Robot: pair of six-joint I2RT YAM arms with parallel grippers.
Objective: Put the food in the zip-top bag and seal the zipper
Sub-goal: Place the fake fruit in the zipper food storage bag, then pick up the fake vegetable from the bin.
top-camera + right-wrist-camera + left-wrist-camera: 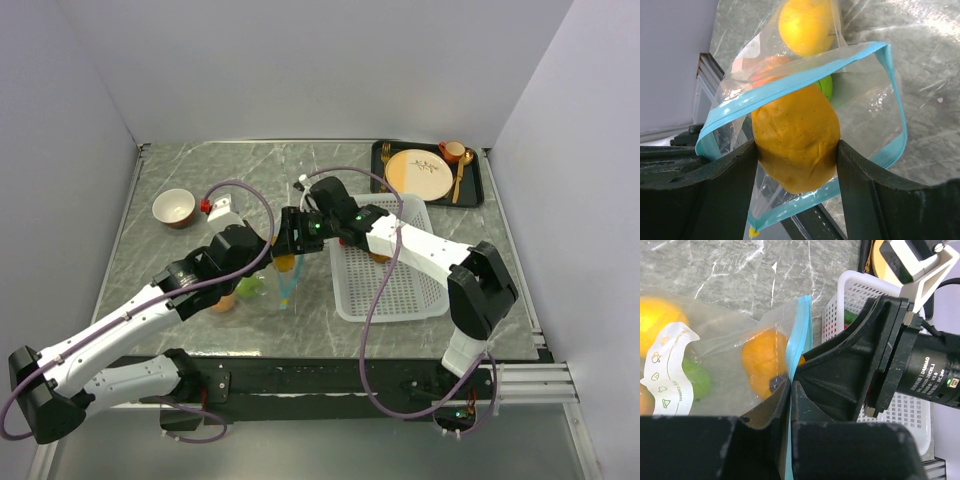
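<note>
The clear zip-top bag [865,105] hangs with its mouth open, framed by the light blue-teal zipper [790,82]. My left gripper [790,382] is shut on the zipper strip [802,320] and holds the mouth edge up. My right gripper [797,150] is shut on an orange-yellow toy fruit [796,140], which sits in the bag's mouth, partly inside. Inside the bag lie a yellow fruit [805,25], a lime-green one [826,87] and a peach-orange one [767,67]. In the top view both grippers meet over the bag [262,290] left of the basket.
The white mesh basket [400,290] stands right of the bag, with a green and a red piece [850,316] visible inside. A black tray [478,190] with a tan plate, cup and cutlery is at the back right. A small bowl [174,207] is at the back left.
</note>
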